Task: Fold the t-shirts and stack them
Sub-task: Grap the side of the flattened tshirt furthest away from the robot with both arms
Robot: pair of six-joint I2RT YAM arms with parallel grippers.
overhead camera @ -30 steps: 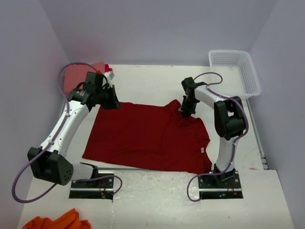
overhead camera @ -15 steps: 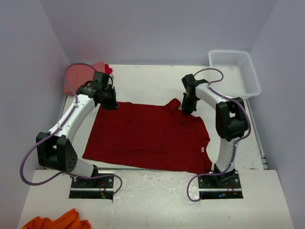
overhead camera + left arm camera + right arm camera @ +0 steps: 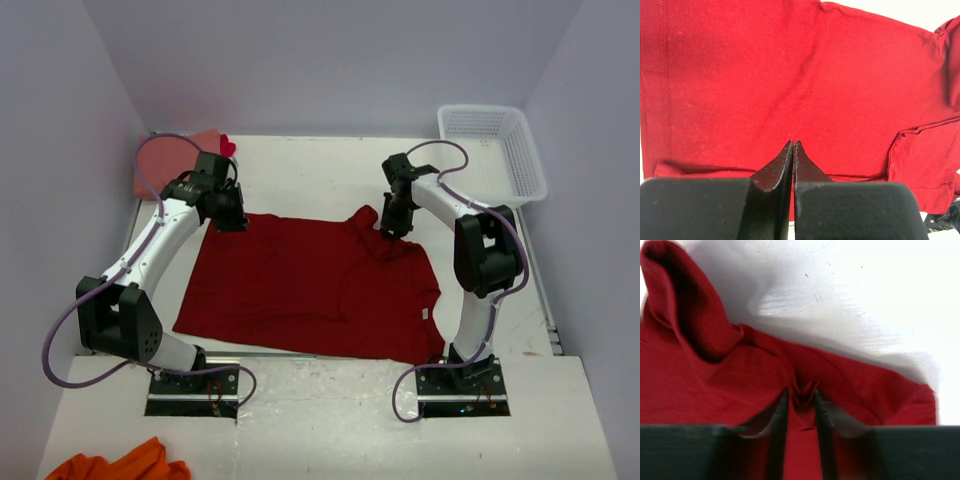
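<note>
White tabletop (image 3: 320, 170), pale walls: a large dark red cloth t-shirt (image 3: 300, 290) lies spread flat between the two arms. Near its far right edge the right gripper (image 3: 801, 396) hovers just over a raised fold of the cloth with narrow fingers parted. The left gripper (image 3: 793, 145), fingers pressed together, sits over the far left edge. A salmon-pink shirt (image 3: 185, 150) and a brighter red one (image 3: 228, 146) lie bunched far left; a white plastic basket (image 3: 528, 160) stands far right.

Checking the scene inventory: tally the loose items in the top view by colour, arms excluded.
Dark red t-shirt: 1
Salmon-pink cloth: 1
Bright red cloth: 1
Orange cloth: 1
White basket: 1
Total: 5
</note>
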